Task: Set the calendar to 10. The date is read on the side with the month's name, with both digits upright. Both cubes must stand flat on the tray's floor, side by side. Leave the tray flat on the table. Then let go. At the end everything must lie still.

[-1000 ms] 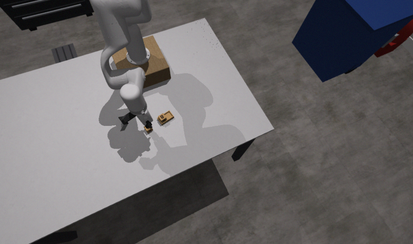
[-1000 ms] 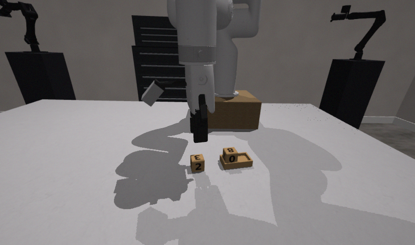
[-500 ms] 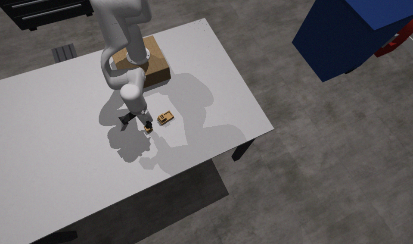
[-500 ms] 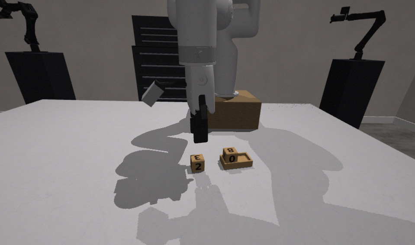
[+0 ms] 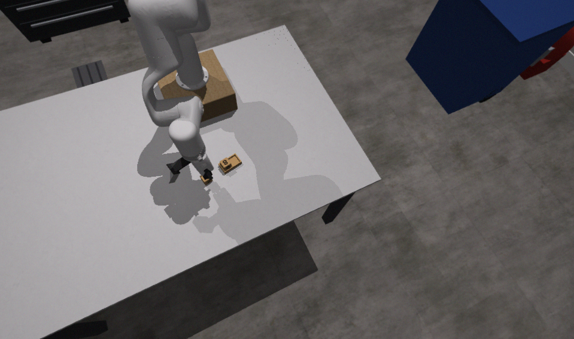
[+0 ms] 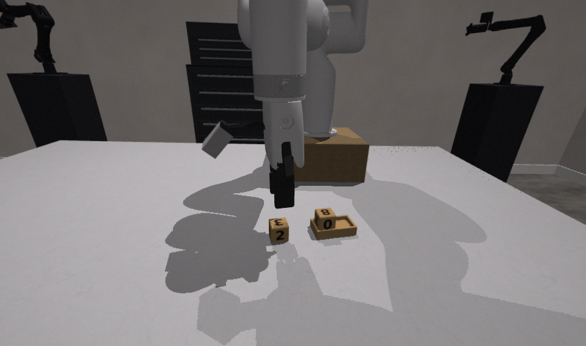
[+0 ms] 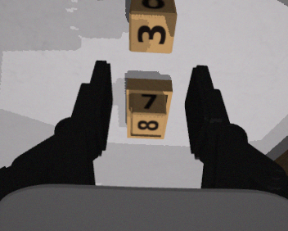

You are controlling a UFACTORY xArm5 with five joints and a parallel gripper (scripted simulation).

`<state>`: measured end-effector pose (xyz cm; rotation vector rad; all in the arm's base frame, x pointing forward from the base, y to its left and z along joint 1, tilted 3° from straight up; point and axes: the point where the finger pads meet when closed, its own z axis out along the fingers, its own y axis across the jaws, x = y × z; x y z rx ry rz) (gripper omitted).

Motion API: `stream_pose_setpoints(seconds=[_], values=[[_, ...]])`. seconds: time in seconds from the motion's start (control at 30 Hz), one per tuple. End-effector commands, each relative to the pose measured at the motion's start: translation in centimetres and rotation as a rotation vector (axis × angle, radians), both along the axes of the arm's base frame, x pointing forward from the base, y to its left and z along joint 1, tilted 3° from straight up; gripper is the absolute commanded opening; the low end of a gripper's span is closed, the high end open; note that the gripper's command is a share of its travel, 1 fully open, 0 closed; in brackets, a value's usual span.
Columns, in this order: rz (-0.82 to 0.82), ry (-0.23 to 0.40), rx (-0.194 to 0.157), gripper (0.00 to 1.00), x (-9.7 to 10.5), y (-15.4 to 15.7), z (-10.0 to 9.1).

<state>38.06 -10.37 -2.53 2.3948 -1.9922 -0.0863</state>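
A gray, mottled floor (image 5: 448, 232) surrounds a pale, smooth-topped bench (image 5: 90, 189) (image 6: 92, 258) (image 7: 31, 74); a black drawer cabinet (image 5: 69, 17) (image 6: 221, 85) stands beyond it. The white arm (image 5: 183, 130) (image 6: 279, 51) is mounted on a wood-grained rectangular block (image 5: 221, 84) (image 6: 333, 163). Its rounded upper links bend over the bench, and the final link points downward. A dark bracket projects sideways from this link and carries a light gray rectangular plate (image 6: 217, 139).

The black gripper (image 5: 207, 173) (image 6: 283, 204) (image 7: 150, 83) is partly spread, its two angular fingers parted and holding nothing. The fingertips are above the bench surface, apart from both cubes.

The loose cube (image 5: 205, 179) (image 6: 278, 231) (image 7: 151, 34) rests flat on the bench, near the tray and outside it. It is light brown with black numerals: 3 on top, 2 on the face toward the exterior view. The shallow rectangular tray (image 5: 236, 164) (image 6: 337, 232) (image 7: 149, 85), similar in color, lies flat. The seated cube (image 5: 225, 162) (image 6: 324, 219) (image 7: 148, 123) occupies the tray end nearer the loose cube, with 8 on top, 0 facing the exterior view and 7 toward the loose cube. The month's name is not legible.
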Motion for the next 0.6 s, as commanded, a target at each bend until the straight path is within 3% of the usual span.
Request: stream_pose_setpoints(seconds=[0.0,0.57], values=[[0.0,-0.003,-0.001,0.49,0.1,-0.1,-0.4],[0.0,-0.003,-0.001,0.49,-0.1,-0.2,-2.7]])
